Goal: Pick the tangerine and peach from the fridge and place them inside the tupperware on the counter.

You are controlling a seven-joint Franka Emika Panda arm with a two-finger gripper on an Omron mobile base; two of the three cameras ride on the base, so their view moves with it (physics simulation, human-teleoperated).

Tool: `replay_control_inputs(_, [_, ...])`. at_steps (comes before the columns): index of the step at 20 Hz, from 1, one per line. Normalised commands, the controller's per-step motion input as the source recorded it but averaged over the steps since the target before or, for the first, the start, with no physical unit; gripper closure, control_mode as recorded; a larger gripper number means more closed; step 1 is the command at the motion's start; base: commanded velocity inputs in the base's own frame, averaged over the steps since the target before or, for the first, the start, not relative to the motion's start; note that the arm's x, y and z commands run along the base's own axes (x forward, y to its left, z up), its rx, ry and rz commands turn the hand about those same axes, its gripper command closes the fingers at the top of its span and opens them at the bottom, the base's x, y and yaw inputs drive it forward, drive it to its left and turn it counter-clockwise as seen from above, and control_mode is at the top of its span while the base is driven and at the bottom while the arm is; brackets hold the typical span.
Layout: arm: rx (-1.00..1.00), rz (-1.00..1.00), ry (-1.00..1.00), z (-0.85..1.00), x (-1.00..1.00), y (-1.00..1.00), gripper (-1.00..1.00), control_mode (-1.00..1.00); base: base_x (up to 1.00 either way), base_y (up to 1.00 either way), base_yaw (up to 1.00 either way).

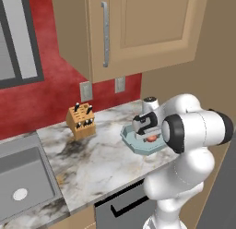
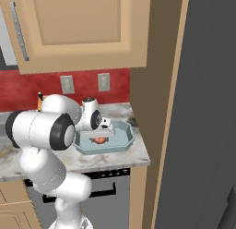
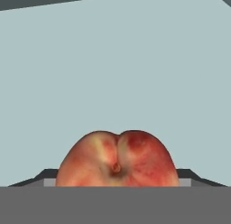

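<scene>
**Peach low in the tupperware, claw right over it**

The peach (image 3: 118,160) sits between the two dark finger tips of the claw (image 3: 118,179) in the hand view, red and yellow skin with its stem dimple facing the camera. The tips flank it closely on both sides, but whether they press on it or stand just clear cannot be told. Behind the fruit spreads the pale blue-green floor of the tupperware (image 3: 113,74).

From the left base view, the tupperware (image 1: 131,141) lies near the front right corner of the counter (image 1: 87,154), close to the front edge, and the claw (image 1: 148,133) reaches down into it from above. A red fruit, the peach (image 1: 151,138), shows on the tray floor just under the hand. The right base view has the same: the tupperware (image 2: 124,142) at the counter's (image 2: 115,159) right end, next to the tan side panel, with the peach (image 2: 99,140) near the middle of the tray and the claw (image 2: 105,131) just above it.

A wooden knife block (image 1: 81,121) stands toward the back of the counter, well apart from the tray. The steel sink (image 1: 23,182) is set into the counter's left end. A grey dishwasher (image 2: 106,191) with a black handle sits below the counter's front edge, under the tray. The grey fridge (image 2: 203,108) door rises at the right of the right base view.
</scene>
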Motion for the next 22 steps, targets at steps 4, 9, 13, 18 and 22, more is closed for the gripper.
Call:
replay_control_inputs(4, [0.0,0.0,0.0,-0.35,0.07,0.0,-1.0,-1.0,0.0,0.0,0.0])
replay_control_inputs(9, [0.0,0.0,-0.02,-0.07,0.01,0.0,-1.0,-1.0,0.0,0.0,0.0])
replay_control_inputs(13, [0.0,0.0,0.0,0.09,-0.03,0.0,-1.0,-1.0,0.0,0.0,0.0])
replay_control_inputs(18, [0.0,0.0,-0.03,0.38,-0.2,0.0,-1.0,-1.0,0.0,0.0,0.0])
replay_control_inputs(22, [0.0,0.0,-0.07,0.6,-0.37,0.0,-1.0,-1.0,0.0,0.0,0.0])
